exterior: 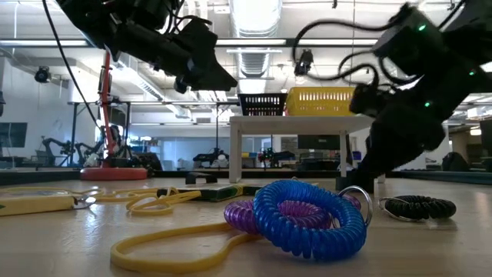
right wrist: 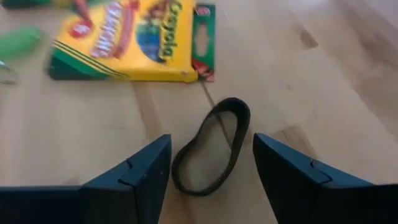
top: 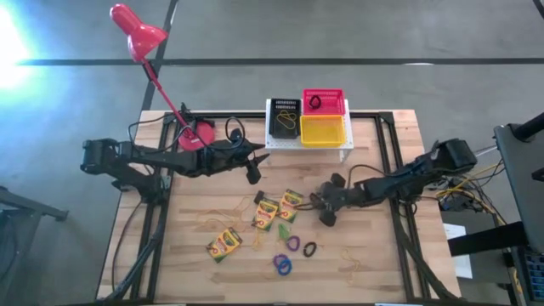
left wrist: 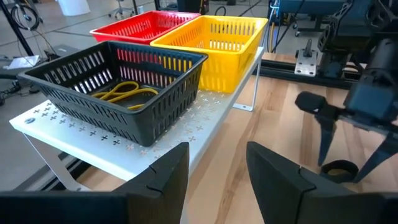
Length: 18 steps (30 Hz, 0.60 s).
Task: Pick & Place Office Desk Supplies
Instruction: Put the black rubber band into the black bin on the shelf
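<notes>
At frame left of the high view, the left gripper hangs over the desk before the black basket, jaws spread and empty. At centre lie crayon boxes. Right of them, the right gripper straddles a black band, jaws released around it.

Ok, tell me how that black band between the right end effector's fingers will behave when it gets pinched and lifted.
The black band lies flat on the table in a squashed oval, so it is probably floppy and will sag once lifted. It looks thin and likely very light. The right end effector stands open astride it; lying so flat, the band may slide away rather than get caught.
</notes>
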Tool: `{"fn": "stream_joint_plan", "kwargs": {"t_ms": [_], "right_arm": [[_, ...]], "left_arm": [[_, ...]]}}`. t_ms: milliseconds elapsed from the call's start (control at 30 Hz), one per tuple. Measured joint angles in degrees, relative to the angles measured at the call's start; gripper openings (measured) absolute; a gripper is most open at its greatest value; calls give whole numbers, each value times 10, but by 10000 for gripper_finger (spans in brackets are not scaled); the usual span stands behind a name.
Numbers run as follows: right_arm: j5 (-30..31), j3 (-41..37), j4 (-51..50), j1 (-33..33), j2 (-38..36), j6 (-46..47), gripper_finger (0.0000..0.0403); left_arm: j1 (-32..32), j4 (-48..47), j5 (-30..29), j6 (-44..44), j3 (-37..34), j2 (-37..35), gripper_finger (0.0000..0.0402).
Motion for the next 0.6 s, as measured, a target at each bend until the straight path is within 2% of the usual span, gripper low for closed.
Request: {"fn": "stream_joint_plan", "kwargs": {"t_ms": [167,367,467,600], "right_arm": [[21,51,-79,18,37,0,198],[6,98,-158,34,30,-18,110],[6,118,-130,32,15,-72,63],[38,139,-36,7,14,-195,16]], "left_arm": [[0,0,2,0,0,0,163],[-1,0,2,-25,0,0,163],[-7,-1,2,-26,0,0,163],[-11,1,2,-26,0,0,163]]}}
